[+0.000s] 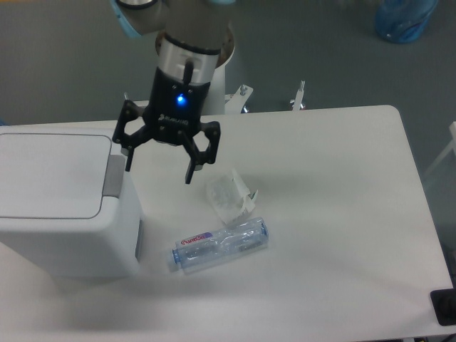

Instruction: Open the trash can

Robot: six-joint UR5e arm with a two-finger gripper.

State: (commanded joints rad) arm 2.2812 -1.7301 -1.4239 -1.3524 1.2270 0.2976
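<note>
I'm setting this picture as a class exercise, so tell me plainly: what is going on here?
A robot arm's two-finger gripper hangs with its jaws spread wide over a white table, holding nothing. It is just right of a large white trash can, close to the grey push-bar on the can's rim, but not visibly touching it. The lid lies flat and closed. A clear plastic bottle lies on its side on the table, with a crumpled clear wrapper beside it.
</note>
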